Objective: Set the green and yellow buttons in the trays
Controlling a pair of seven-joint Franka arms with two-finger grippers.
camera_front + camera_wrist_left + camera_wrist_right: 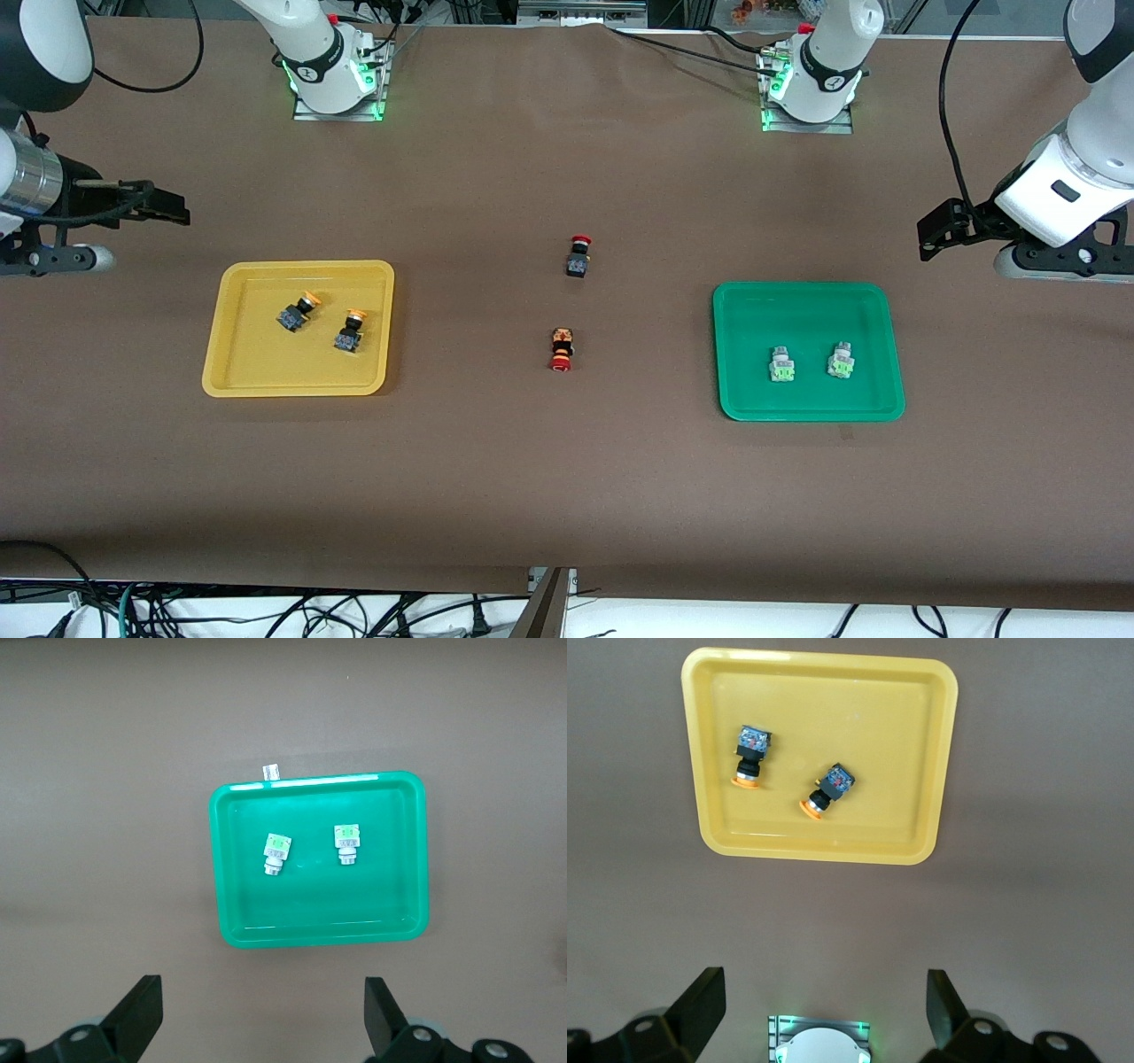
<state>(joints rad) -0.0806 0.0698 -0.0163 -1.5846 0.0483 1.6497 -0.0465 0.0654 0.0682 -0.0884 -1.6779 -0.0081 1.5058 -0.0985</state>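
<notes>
No legible text or labels

Two yellow-capped buttons (298, 312) (349, 330) lie on their sides in the yellow tray (232, 372); two whitish-grey, green-marked buttons (780, 364) (840, 360) lie in the green tray (802, 297).

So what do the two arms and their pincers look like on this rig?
Both arms are glossy white with black joint bands and dark cables running along them. Their bases sit on metal plates lit by green lights. The right pincer and left pincer are matte black; from the wrist views each shows two flat, wedge-shaped black fingers on a black body with round bolt heads.
</notes>
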